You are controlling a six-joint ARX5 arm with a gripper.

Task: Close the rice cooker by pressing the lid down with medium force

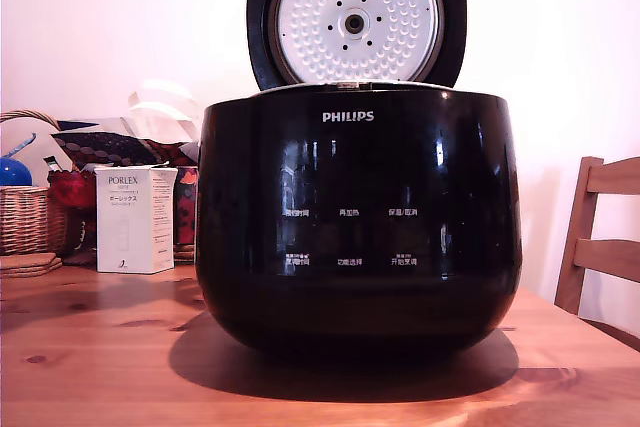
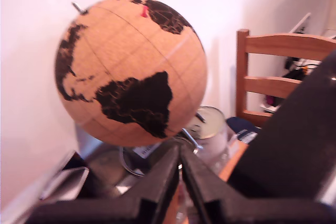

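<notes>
lid (image 1: 355, 19) upright over rice cooker (image 1: 358, 217)

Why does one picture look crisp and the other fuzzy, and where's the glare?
In the exterior view the rice cooker is sharp, its glossy front showing streaky reflections, the raised lid bright on its metal plate, a dark shadow beneath on the table; the wall is washed out. In the wrist view the globe is softly blurred, and the gripper, fingers together, is dark and out of focus.
</notes>
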